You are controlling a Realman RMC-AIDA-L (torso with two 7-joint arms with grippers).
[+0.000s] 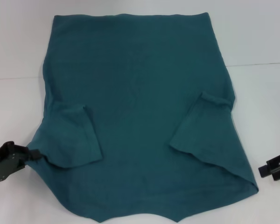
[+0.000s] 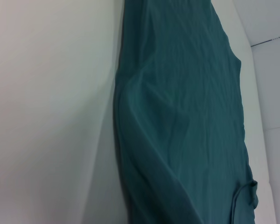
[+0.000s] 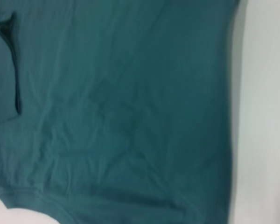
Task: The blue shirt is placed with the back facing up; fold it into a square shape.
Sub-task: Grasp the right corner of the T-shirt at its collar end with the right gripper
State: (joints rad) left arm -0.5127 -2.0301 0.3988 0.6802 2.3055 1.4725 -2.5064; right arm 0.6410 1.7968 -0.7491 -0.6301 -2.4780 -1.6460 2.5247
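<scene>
With both sleeves already folded in, the blue shirt (image 1: pixel 140 116) lies flat at the counter (image 1: pixel 261 37) centre, left claw (image 1: pixel 9 161) at eight o'clock touching its edge, right claw (image 1: pixel 276 167) at four o'clock just clear; the left is together, but whether the right is apart or together cannot be told, so each should pinch one near corner, then lift evenly.

This looks like a robot test bench in a lab or data-collection room, not a home. The work surface is a plain white table (image 1: pixel 261 37), bare and evenly lit, with a thin dark seam (image 1: pixel 259 64) running across it as if two panels or sheets meet there. Spread flat on it is a single garment, the blue shirt (image 1: pixel 140 93), laid out alone like a test piece. Black robot hardware frames the bench: the left gripper (image 1: pixel 7 161) at one edge, the right gripper (image 1: pixel 276 167) at the other.
</scene>
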